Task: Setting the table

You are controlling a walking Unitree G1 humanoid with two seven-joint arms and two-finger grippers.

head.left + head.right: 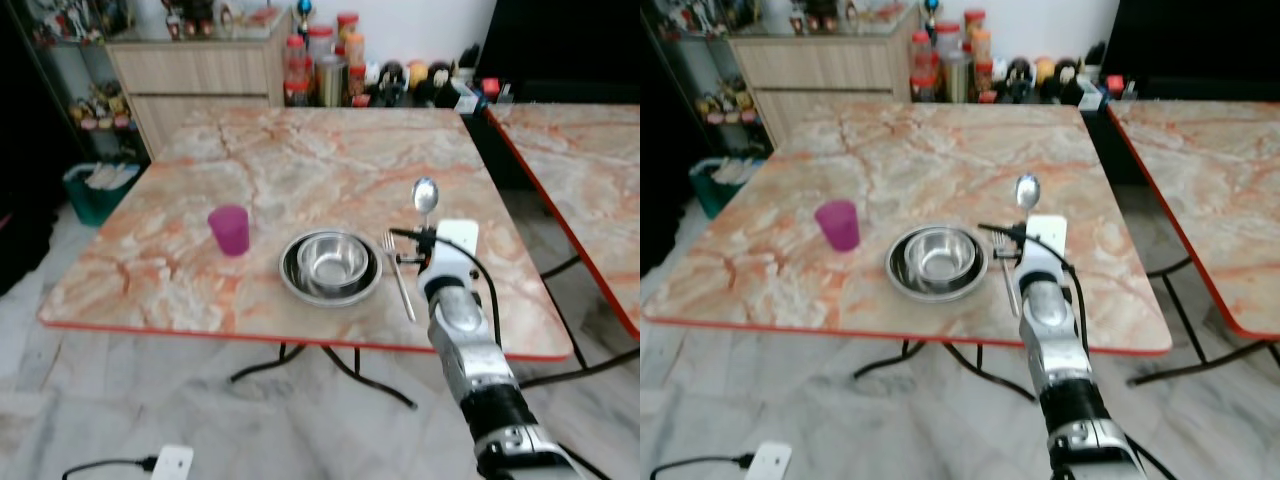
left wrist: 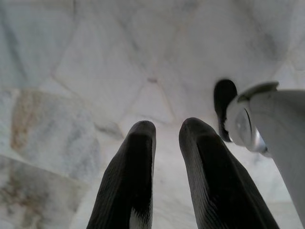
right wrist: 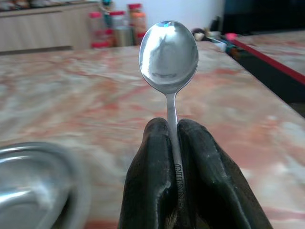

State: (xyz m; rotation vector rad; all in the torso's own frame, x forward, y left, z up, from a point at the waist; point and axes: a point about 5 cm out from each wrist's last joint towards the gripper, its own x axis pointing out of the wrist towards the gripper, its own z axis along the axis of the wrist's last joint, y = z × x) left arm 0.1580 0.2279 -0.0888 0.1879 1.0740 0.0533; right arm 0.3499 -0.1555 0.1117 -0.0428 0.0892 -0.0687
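A steel spoon [image 1: 425, 195] points forward, nearly level, in my right gripper [image 1: 418, 234], which is shut on its handle. The gripper hovers over the right part of the marble table [image 1: 300, 150], just right of a fork [image 1: 399, 276] lying flat. Left of the fork a steel bowl [image 1: 333, 258] sits in a steel plate [image 1: 291, 281]. A purple cup [image 1: 230, 230] stands further left. The right wrist view shows the spoon [image 3: 168, 52] between the fingers [image 3: 147, 162], with the plate's rim [image 3: 71, 167] low beside them. My left gripper [image 2: 167, 131] hangs over the marble floor, fingers slightly apart.
A second marble table [image 1: 590, 170] stands close on the right with a narrow gap between. Jars and bottles [image 1: 330, 60] line the wall behind, beside a wooden cabinet [image 1: 200, 70]. A teal bin [image 1: 95, 190] sits far left. The white part and cable [image 1: 170, 462] above the floor are my left gripper's.
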